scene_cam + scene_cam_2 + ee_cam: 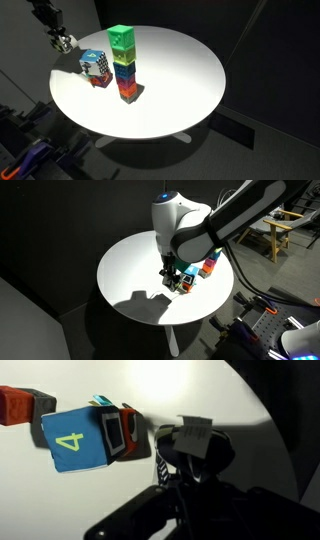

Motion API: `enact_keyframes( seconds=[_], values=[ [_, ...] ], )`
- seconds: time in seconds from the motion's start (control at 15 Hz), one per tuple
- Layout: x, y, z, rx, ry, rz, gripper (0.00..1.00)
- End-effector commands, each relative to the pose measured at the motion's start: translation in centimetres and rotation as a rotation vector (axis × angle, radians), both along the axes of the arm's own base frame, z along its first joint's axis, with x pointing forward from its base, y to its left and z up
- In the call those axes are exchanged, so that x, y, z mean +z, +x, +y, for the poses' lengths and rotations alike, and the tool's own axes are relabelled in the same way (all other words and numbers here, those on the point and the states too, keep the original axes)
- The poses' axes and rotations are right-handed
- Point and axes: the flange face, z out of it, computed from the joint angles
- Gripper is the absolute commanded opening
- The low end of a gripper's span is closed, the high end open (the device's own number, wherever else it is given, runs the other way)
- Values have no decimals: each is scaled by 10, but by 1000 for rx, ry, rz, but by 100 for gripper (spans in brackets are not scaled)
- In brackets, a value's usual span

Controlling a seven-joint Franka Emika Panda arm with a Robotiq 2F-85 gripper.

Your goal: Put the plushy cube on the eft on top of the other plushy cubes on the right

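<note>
The gripper (62, 42) hangs over the near-edge part of the round white table (190, 70), its jaws drawn in narrow and clamped on the plushy cube (196, 432), which the wrist view shows as a small dark lump with a pale striped face wedged between the fingers. The cube is lifted clear of the tabletop and casts a shadow on the white surface beneath it. Just beside it, not touching, sit the other plushy cubes (95, 66), a short block with a blue top, a black-and-white checkered side and red at the bottom; in the wrist view its blue face carries a yellow 4 and tilts slightly, with red pieces showing behind it and at the left edge. Beyond that block, on the side away from the gripper, stands the tall multicoloured tower (122, 62) with a green cube on top, upright and apart from the short block. In an exterior view the arm (200, 225) reaches down from the upper right and partly hides the blocks, so the cube itself cannot be made out there
</note>
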Motion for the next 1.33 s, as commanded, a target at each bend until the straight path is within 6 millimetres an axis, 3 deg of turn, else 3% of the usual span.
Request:
enact_keyframes(
  seconds=[0.0, 0.4, 1.27],
  values=[
    [24, -10, -12, 0, 8, 18, 7],
    [40, -16, -33, -18, -43, 33, 7],
    [34, -7, -87, 121, -100, 64, 7]
  ],
)
